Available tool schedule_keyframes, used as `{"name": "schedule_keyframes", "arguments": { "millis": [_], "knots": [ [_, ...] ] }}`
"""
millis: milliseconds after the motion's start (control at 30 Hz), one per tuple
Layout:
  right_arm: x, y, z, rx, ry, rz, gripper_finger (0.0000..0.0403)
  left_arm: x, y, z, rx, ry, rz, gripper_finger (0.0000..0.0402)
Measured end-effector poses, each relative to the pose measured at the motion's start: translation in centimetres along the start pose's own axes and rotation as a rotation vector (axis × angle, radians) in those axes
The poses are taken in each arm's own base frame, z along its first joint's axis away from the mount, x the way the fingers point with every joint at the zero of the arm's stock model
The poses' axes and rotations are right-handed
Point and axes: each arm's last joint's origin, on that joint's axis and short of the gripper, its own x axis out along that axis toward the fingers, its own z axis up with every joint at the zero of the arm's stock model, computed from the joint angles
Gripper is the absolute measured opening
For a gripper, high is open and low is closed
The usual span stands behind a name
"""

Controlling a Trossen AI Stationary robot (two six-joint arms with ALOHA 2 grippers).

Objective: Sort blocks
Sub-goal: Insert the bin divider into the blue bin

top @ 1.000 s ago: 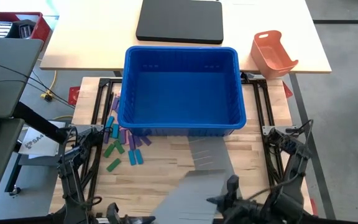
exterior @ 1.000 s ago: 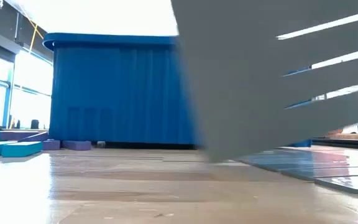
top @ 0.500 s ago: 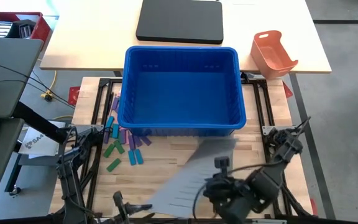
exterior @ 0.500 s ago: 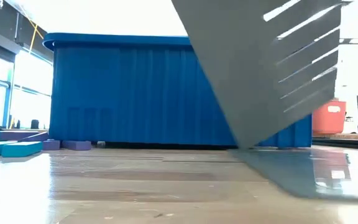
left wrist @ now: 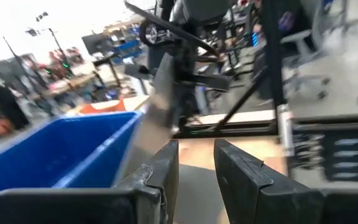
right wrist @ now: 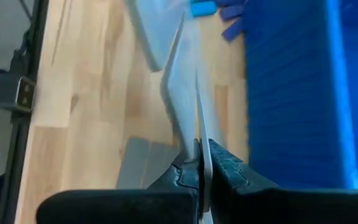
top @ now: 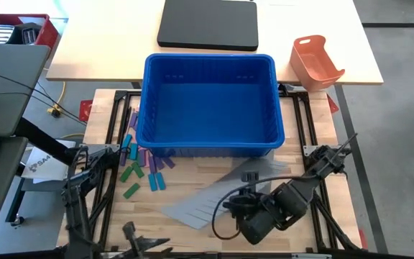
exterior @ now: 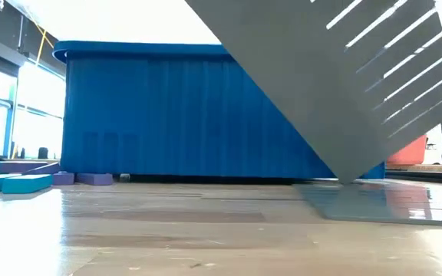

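The right gripper (right wrist: 199,163) has its fingers pressed together on the edge of a grey slotted divider sheet (top: 214,198), pinching it and holding it lifted off the wooden table (top: 192,237). Seen from above, that gripper sits at about five o'clock on the table, and the sheet fans out from it toward nine o'clock, in front of the big blue bin (top: 208,101). From table height the sheet (exterior: 336,84) hangs tilted, one lower corner down close to the tabletop (whether it actually touches is hard to judge from there).

The blocks (top: 141,169) lie in a loose cluster at about nine o'clock on the table, just beside the bin's near left corner: green, blue and purple pieces, some tucked against the bin wall. In the low view a few of them (exterior: 18,182) show flat on the wood at the far left.

The left gripper (left wrist: 194,165) is moving at about seven o'clock, near the table's front edge, fingers slightly spread with nothing between them.

An orange-red tray (top: 315,63) stands on the pale table beyond, at about one o'clock.
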Motion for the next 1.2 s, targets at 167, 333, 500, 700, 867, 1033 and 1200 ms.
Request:
{"name": "schedule_keyframes", "arguments": {
  "millis": [167, 333, 500, 700, 867, 1033, 1200],
  "knots": [
    [1.4, 0.0, 0.2, -0.016, 0.028, 0.031, 0.0001, 3.9, 0.1, 0.6, 0.118, 0.061, 0.038, 0.0123],
    [1.7, 0.3, 0.0, -0.038, 0.035, 0.038, 0.0001, 7.6, 1.0, 0.9, 0.133, 0.165, 0.008, 0.0193],
    [1.5, 0.6, -0.1, -0.04, 0.032, 0.038, 0.0001, 10.1, 1.5, 0.6, 0.133, 0.236, -0.013, 0.0238],
    [1.1, 1.3, -0.4, -0.056, 0.031, 0.044, 0.0001, 9.8, 1.4, 0.5, 0.105, 0.254, -0.043, 0.0172],
    [0.8, 1.7, -0.7, -0.062, 0.025, 0.048, 0.0, 8.4, 0.9, 0.6, 0.108, 0.244, -0.074, 0.006],
    [0.8, 1.8, -0.5, -0.057, 0.006, 0.045, 0.0007, 7.7, 0.8, 0.6, 0.111, 0.219, -0.059, 0.0009],
    [0.6, 2.0, -0.5, -0.037, -0.02, 0.027, 0.0053, 6.4, 0.9, -0.5, 0.063, 0.182, 0.01, 0.0004]
  ]
}}
